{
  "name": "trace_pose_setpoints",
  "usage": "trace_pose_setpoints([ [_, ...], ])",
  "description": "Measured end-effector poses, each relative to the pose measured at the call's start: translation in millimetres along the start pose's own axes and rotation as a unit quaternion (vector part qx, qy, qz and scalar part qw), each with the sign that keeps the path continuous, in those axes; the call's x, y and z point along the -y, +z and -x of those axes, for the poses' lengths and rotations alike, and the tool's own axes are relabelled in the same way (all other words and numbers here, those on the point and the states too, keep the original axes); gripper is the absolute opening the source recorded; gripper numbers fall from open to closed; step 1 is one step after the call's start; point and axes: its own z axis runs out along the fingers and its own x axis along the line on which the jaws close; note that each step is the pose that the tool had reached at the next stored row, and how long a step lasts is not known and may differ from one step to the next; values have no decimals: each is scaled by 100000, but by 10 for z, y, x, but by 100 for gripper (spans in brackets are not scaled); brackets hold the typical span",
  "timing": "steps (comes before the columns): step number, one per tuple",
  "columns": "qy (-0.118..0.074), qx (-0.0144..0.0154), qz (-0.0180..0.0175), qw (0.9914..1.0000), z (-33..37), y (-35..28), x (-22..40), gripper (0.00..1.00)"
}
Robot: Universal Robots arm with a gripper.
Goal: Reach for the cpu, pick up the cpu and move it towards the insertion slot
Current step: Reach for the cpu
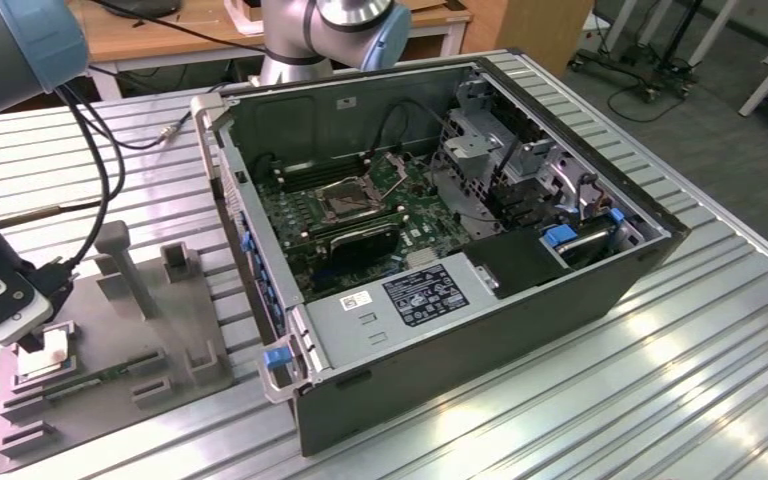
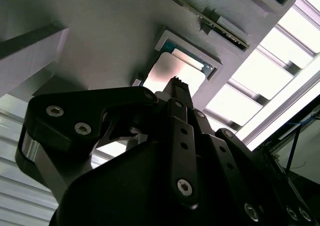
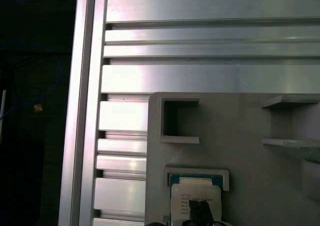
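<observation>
on the slatted bench [image 1: 704,330] the cpu [image 2: 170,71] is seen unlifted in its grey fixture [image 1: 191,340], the claw [image 1: 45,345] held just above it, whether clenched cannot be told.

Cpu [image 3: 192,191] top pale silvery-white, edge teal-green. Fixture [image 3: 240,131] plain matt grey. Table [image 1: 678,340] silver, ribbed in parallel strips. Case [image 1: 491,350] black, latches [image 1: 277,357] blue; its board [image 1: 357,225] dark green. Gripper [image 2: 175,83] black. Arm [image 1: 37,40] grey, joint caps light blue. Desk [image 1: 157,40] tan wood.
</observation>
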Motion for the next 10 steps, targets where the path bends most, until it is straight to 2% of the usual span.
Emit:
trace_pose_setpoints([
  [7,0,7,6,100000,0,3,0,11],
  [9,0,8,7,100000,0,3,0,23],
  [10,1,7,4,100000,0,4,0,23],
])
